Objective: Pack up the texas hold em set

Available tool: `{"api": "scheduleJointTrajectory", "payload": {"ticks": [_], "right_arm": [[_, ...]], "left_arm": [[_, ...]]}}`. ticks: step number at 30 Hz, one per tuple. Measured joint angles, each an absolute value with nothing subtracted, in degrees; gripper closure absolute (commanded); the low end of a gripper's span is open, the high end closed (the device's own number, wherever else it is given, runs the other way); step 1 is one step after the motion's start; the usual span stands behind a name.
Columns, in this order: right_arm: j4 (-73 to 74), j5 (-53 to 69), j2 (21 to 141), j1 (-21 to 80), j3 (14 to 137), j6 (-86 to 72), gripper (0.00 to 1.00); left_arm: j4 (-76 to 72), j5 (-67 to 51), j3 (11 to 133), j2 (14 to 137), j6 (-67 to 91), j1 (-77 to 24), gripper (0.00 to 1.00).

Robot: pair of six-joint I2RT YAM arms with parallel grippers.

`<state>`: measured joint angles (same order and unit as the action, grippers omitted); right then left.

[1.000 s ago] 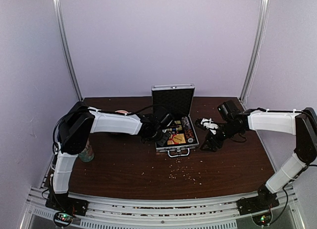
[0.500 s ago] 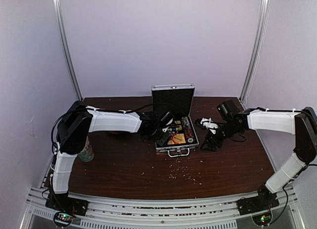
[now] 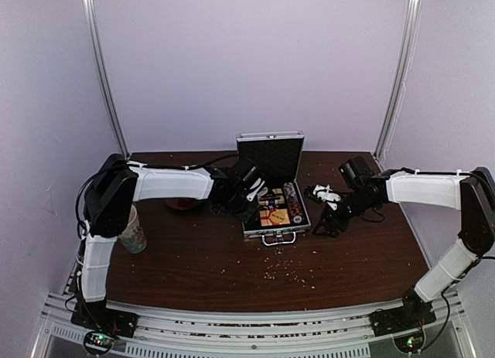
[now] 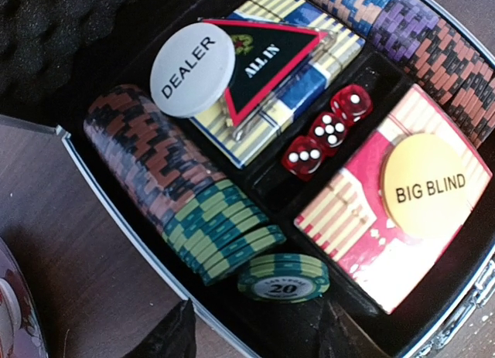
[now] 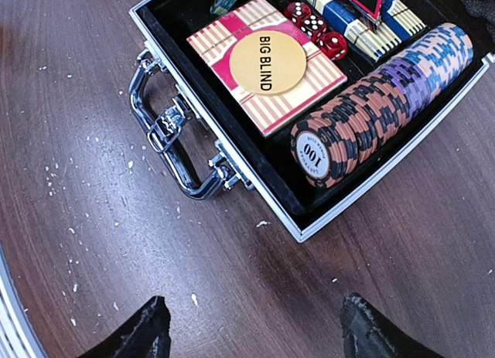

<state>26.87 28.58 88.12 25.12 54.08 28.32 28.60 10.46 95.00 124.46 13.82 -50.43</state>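
Observation:
The silver case lies open on the table with its lid upright. In the left wrist view it holds a row of chips, a white DEALER button, an ALL IN triangle, three red dice, and a red-yellow card box with a yellow BIG BLIND disc on it. A short stack of green 20 chips stands on edge at the row's end. My left gripper is open and empty just above it, at the case's left side. My right gripper is open and empty over bare table, right of the case.
A patterned paper cup stands at the left beside my left arm. A red bowl sits left of the case, partly behind the arm. White crumbs lie scattered in front of the case. The case handle faces the near edge.
My left arm has shifted slightly to the left, with its gripper still at the case's left side, and the red bowl shows. The right arm has not moved.

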Motion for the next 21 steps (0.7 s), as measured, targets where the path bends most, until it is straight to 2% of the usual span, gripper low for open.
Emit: {"api": "scheduleJointTrajectory", "payload": {"ticks": [21], "right_arm": [[27.40,28.56,89.52,25.12,54.33,28.67,0.23]], "left_arm": [[28.05,8.62,96.33,126.26,13.72,-48.93,0.44]]}}
